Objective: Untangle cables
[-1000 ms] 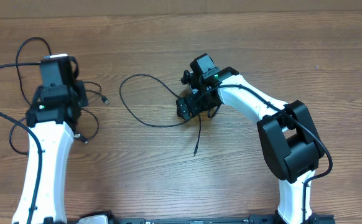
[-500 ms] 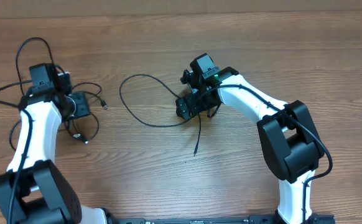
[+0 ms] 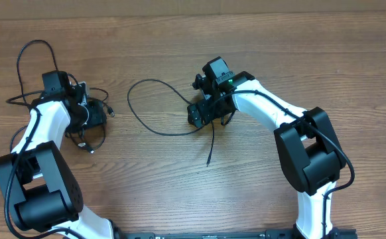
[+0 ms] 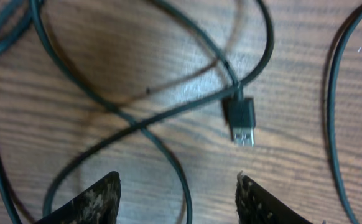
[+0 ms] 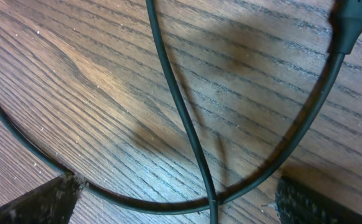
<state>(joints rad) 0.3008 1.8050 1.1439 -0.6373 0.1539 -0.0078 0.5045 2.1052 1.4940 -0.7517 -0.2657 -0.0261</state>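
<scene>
Counter (image 3: 180, 192): wood, black cables (image 4: 134, 124) lying loose.
Left end effector (image 4: 178, 199): open, plug (image 4: 240, 115) just ahead.
Right end effector (image 5: 178, 202): open, straddling a cable.

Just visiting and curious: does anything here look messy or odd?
Only the black cables at the left side: they cross in a tangled heap beneath the left tool. Nothing looks broken or spilled.

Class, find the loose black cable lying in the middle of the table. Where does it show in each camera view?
Overhead: the loose cable loops at table centre, passing under the right tool.
Right wrist: the loose cable curves across the frame, above and between the tool's fingertips.
Left wrist: it curves down the right edge; the other cords there look like the left pile's.
Shared landmark: the wood-grain table.
</scene>
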